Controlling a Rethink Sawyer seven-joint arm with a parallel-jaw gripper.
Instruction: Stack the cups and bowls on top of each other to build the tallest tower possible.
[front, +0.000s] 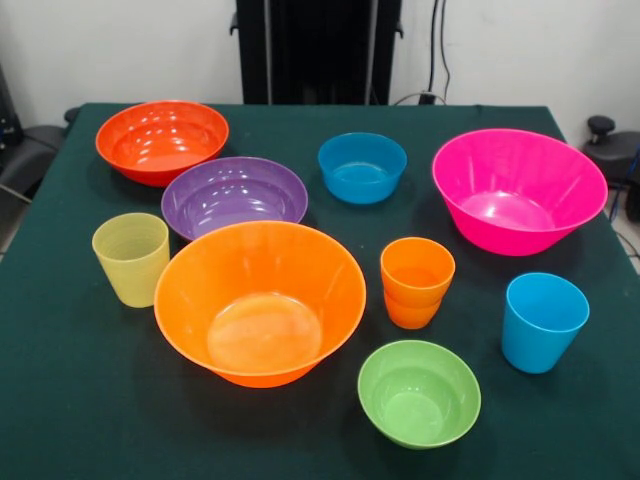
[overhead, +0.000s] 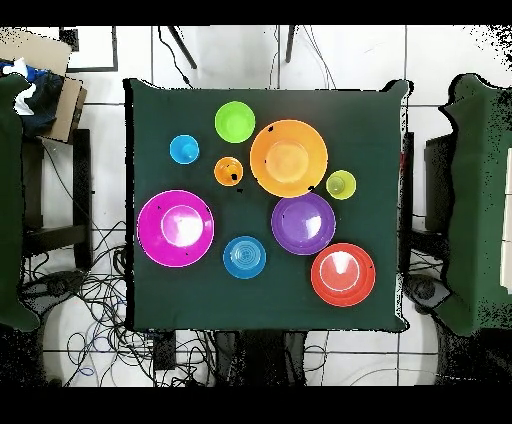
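Observation:
All vessels stand apart and upright on the green table (front: 80, 400); there is no tower. In the front view: large orange bowl (front: 260, 300), hot pink bowl (front: 518, 190), red-orange bowl (front: 160, 140), purple bowl (front: 233, 195), blue bowl (front: 362, 167), lime green bowl (front: 419, 392). The ribbed yellow-green cup (front: 131, 258) and sky blue cup (front: 543, 320) stand alone. The orange cup (front: 416, 282) has a stepped side. No plain yellow cup shows by itself. The overhead view shows the orange bowl (overhead: 288, 158) and pink bowl (overhead: 176, 228). The gripper is out of view.
The black pedestal (front: 318, 50) stands at the table's far side. The purple bowl touches or nearly touches the orange bowl's rim. Cables lie on the floor (overhead: 100, 330) and a cardboard box (overhead: 45, 60) sits off the table's corner.

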